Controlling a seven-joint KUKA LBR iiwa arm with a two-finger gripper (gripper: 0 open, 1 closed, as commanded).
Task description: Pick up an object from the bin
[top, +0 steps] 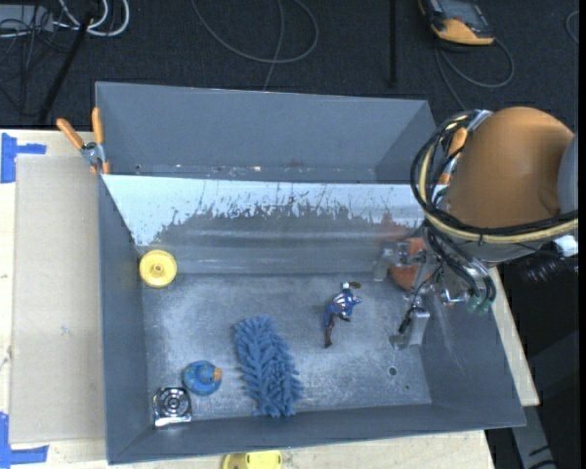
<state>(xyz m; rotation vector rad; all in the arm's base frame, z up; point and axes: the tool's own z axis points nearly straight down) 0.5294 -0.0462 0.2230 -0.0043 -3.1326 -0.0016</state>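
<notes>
The gripper [408, 328] is seen low at the frame's right; its state cannot be told. The small blue toy figure [340, 311] lies apart, left of it, so the near wall of the grey metal bin [461, 364] could be struck instead.

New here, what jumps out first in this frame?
The arm's big orange cover looms over the right edge of the bin, with the gripper low beside the right wall. Then the fuzzy blue piece at the front middle and the yellow disc by the left wall.
</notes>
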